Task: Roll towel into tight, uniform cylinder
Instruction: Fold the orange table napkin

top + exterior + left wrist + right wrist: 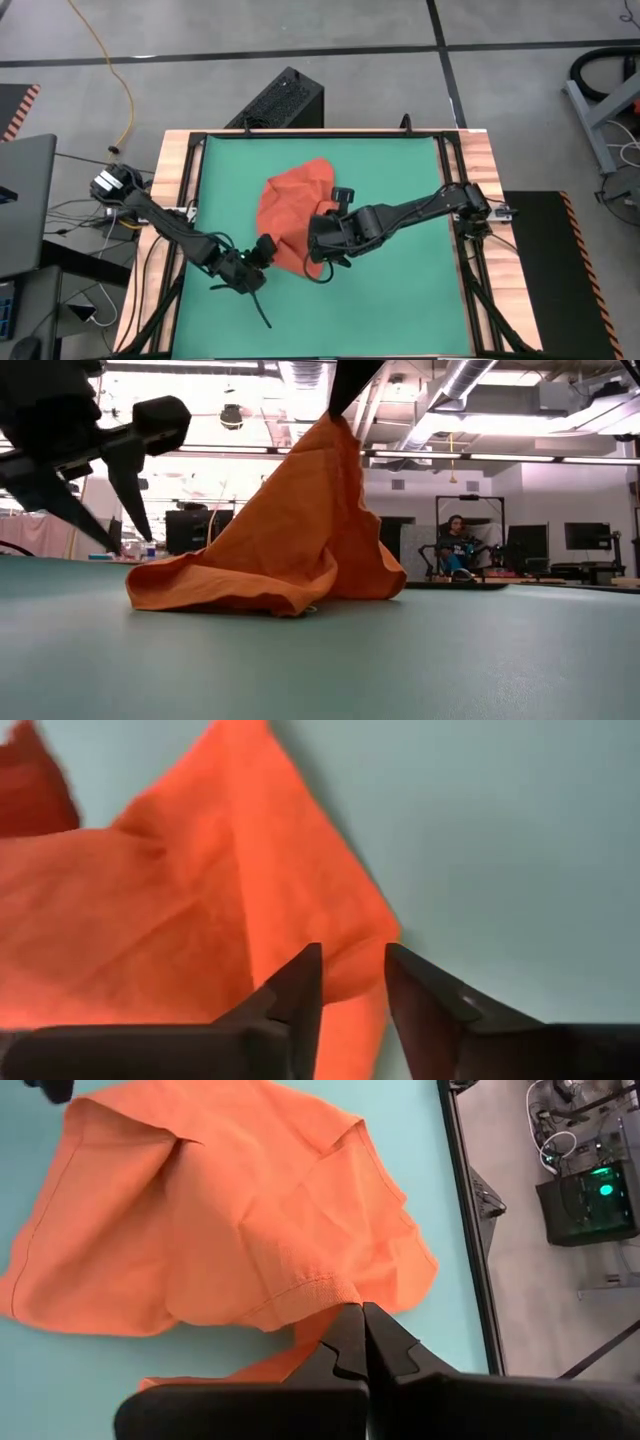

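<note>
Pinching towel (230, 1230), right hand (362, 1312) clamped; left hand (352, 970) parted

The high view looks straight down on the whole counter (180, 200) and both arms, while the low view sits at counter height, facing level across the green mat (400, 660) into the room. Each wrist camera peers close past its own fingers — all four views share the towel (295, 205).

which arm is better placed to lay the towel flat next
Right, probably. The right end effector is shut on the towel, lifting it into a peak above the green mat. The left end effector is open at the towel's edge, gripping nothing.
</note>
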Controlling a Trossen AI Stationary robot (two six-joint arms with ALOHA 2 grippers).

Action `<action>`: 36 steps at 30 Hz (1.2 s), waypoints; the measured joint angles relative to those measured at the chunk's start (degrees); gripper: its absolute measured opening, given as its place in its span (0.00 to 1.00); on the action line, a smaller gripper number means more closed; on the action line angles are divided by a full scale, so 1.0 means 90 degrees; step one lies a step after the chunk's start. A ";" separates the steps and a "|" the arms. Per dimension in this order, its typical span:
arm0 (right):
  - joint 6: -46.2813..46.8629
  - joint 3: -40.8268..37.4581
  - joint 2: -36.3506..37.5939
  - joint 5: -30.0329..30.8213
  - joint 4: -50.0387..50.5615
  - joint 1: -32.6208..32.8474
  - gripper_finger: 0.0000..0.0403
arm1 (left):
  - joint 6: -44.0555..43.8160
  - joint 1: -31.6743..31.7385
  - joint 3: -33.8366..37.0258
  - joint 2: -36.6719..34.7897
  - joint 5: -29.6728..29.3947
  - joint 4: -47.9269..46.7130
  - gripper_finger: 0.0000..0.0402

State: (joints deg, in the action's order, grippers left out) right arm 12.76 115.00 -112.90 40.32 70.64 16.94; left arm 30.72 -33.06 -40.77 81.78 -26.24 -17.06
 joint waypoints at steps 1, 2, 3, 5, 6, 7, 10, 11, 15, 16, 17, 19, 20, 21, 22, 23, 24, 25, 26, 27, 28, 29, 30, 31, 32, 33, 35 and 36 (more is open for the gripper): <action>0.0058 0.0000 0.0000 0.0000 -0.0001 -0.0001 0.01 | 0.0013 0.0009 -0.0058 0.0081 0.0044 0.0005 0.28; 0.0083 0.0000 0.0000 0.0000 -0.0001 -0.0003 0.01 | 0.0008 0.0007 -0.0105 0.0147 0.0052 0.0003 0.30; 0.0084 0.0000 0.0000 0.0000 0.0000 -0.0003 0.01 | 0.0023 0.0007 -0.0145 0.0209 0.0055 -0.0055 0.32; 0.0085 0.0000 0.0000 -0.0002 -0.0011 -0.0001 0.01 | 0.0216 0.0008 -0.0215 0.0360 0.0127 -0.0108 0.35; 0.0087 0.0000 0.0000 -0.0005 -0.0018 -0.0001 0.01 | 0.0341 0.0009 -0.0235 0.0443 0.0185 -0.0094 0.36; 0.0087 0.0000 0.0000 -0.0009 -0.0020 -0.0001 0.01 | 0.0454 0.0013 -0.0254 0.0531 0.0202 -0.0127 0.36; 0.0088 0.0000 0.0000 -0.0017 -0.0025 0.0003 0.01 | 0.0771 0.0070 -0.0307 0.0890 0.0106 -0.0282 0.37; 0.0090 0.0000 0.0002 -0.0017 -0.0026 0.0010 0.01 | 0.0847 0.0094 -0.0304 0.1027 -0.0051 -0.0328 0.37; 0.0093 0.0000 0.0002 -0.0024 -0.0037 0.0068 0.01 | 0.0971 0.0220 -0.0318 0.1460 -0.1129 -0.0299 0.37; 0.0094 0.0000 0.0002 -0.0024 -0.0044 0.0081 0.01 | 0.0939 0.0296 -0.0317 0.1550 -0.1315 -0.0335 0.37; 0.0094 0.0000 0.0002 -0.0026 -0.0048 0.0094 0.01 | 0.0886 0.0360 -0.0317 0.1586 -0.1404 -0.0316 0.36; 0.0094 0.0000 0.0002 -0.0033 -0.0047 0.0133 0.01 | 0.0698 0.0502 -0.0315 0.1633 -0.1409 -0.0409 0.33; 0.0094 0.0000 0.0002 -0.0032 -0.0047 0.0134 0.01 | 0.0590 0.0560 -0.0318 0.1643 -0.1304 -0.0426 0.30; 0.0094 0.0000 0.0002 -0.0032 -0.0045 0.0155 0.01 | 0.0452 0.0611 -0.0322 0.1640 -0.1200 -0.0465 0.26; 0.0094 0.0000 0.0002 -0.0024 -0.0045 0.0166 0.01 | 0.0331 0.0658 -0.0337 0.1637 -0.1119 -0.0544 0.21; 0.0094 0.0000 0.0002 -0.0020 -0.0042 0.0167 0.01 | 0.0211 0.0675 -0.0376 0.1638 -0.1071 -0.0656 0.15; 0.0093 0.0000 0.0002 -0.0022 -0.0035 0.0162 0.01 | 0.0095 0.0679 -0.0435 0.1650 -0.1045 -0.0775 0.08; 0.0094 0.0000 0.0002 -0.0021 -0.0023 0.0162 0.01 | -0.0052 0.0685 -0.0498 0.1648 -0.1057 -0.0897 0.04; 0.0095 0.0000 0.0002 -0.0014 0.0012 0.0162 0.01 | -0.0185 0.0679 -0.0542 0.1611 -0.1109 -0.1025 0.03; 0.0112 0.0000 0.0002 -0.0010 0.0088 0.0162 0.01 | -0.0327 0.0643 -0.0618 0.1556 -0.1161 -0.1148 0.02; 0.0174 0.0000 0.0002 -0.0010 0.0193 0.0159 0.01 | -0.0464 0.0600 -0.0698 0.1462 -0.1236 -0.1221 0.01; 0.0277 0.0000 0.0002 -0.0005 0.0316 0.0156 0.01 | -0.0614 0.0540 -0.0757 0.1321 -0.1332 -0.1329 0.01; 0.0402 -0.0002 0.0002 0.0004 0.0457 0.0145 0.01 | -0.0767 0.0478 -0.0803 0.1160 -0.1433 -0.1492 0.00; 0.0537 -0.0002 0.0002 0.0009 0.0605 0.0134 0.01 | -0.0957 0.0417 -0.0842 0.0978 -0.1541 -0.1704 0.00; 0.0677 -0.0002 0.0002 0.0015 0.0761 0.0115 0.01 | -0.1170 0.0365 -0.0866 0.0780 -0.1609 -0.1896 0.00; 0.0801 -0.0002 0.0002 0.0037 0.0920 0.0105 0.01 | -0.1386 0.0308 -0.0890 0.0558 -0.1686 -0.2088 0.00; 0.0992 -0.0002 0.0002 0.0074 0.1160 0.0104 0.01 | -0.1807 0.0190 -0.0922 0.0006 -0.1975 -0.2454 0.00; 0.1030 -0.0002 0.0002 0.0088 0.1252 0.0103 0.01 | -0.2009 0.0126 -0.0929 -0.0289 -0.2135 -0.2637 0.00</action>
State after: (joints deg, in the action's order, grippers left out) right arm 22.03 114.98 -112.88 41.11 81.91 17.86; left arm 12.63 -31.93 -49.12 79.18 -45.46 -40.79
